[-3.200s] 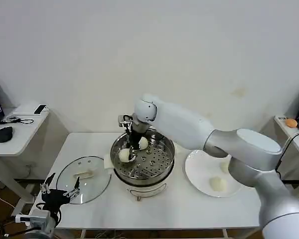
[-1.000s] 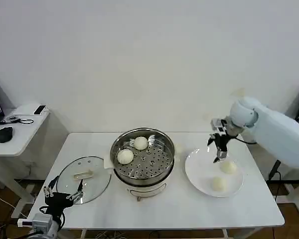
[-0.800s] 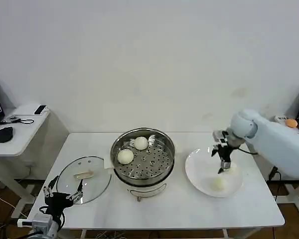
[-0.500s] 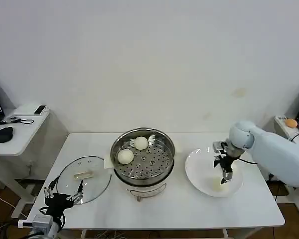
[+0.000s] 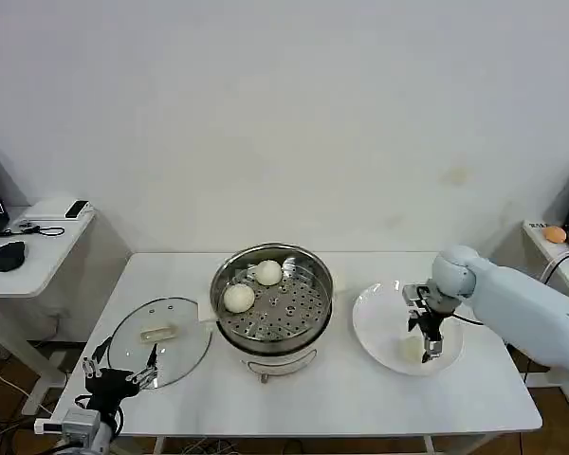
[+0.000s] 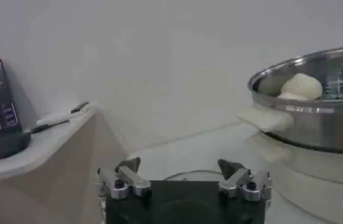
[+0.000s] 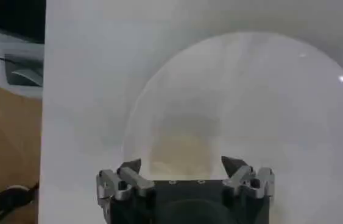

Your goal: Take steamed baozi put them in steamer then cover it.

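My right tool (image 5: 429, 349), fingers spread, has come down over a bun (image 7: 180, 149) on the plate (image 5: 375, 322); two buns (image 5: 238, 297) already sit in the steamer (image 5: 308, 275). Left tool (image 5: 114, 372) idles, spread.

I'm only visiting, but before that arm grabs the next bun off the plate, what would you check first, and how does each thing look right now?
1. Right gripper open, down over the bun: ok.
2. Small round cream-white bun between its fingers: ok, centred in the right wrist view.
3. Flat white round plate holds a second bun: cannot tell, arm in the way.
4. Round shiny stainless-steel steamer has room: ok, two buns at the back-left of its tray.
5. Round clear glass lid off, on the table: ok.
6. Left gripper open, parked near the lid: ok.
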